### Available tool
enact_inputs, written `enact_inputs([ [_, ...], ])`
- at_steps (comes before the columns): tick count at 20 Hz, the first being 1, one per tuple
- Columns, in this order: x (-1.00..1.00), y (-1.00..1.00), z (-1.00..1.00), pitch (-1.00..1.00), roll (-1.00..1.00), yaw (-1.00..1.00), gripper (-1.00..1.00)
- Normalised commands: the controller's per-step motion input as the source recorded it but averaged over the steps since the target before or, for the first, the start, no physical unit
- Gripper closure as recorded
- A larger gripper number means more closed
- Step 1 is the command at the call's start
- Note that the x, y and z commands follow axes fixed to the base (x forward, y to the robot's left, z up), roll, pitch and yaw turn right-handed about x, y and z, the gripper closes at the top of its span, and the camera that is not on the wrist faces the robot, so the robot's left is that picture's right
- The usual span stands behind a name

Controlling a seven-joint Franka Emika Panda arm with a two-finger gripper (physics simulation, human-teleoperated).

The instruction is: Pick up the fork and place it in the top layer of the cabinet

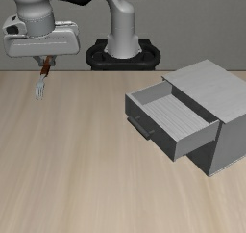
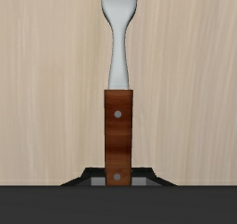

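Status: pick-up complete, placement pending.

The claw is closed on the fork. Both fingers clamp the wooden handle near its end, and the narrow gap between them is taken up by the handle. The fork hangs tines-down from the claw, apparently clear of the tabletop, toward the exterior view's left.

The cabinet stands well apart, toward the exterior view's right. Its top drawer is pulled out and looks empty.

Remaining steps, as judged:
1. Carry the fork across to the drawer.
2. Lower it inside.
3. Release.
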Motion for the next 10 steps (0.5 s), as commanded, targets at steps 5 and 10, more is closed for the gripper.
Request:
enact_inputs([
  [5, 0.00, 1.00, 0.00, 0.00, 0.00, 0.00, 1.00],
  [10, 0.00, 1.00, 0.00, 0.00, 0.00, 0.00, 1.00],
])
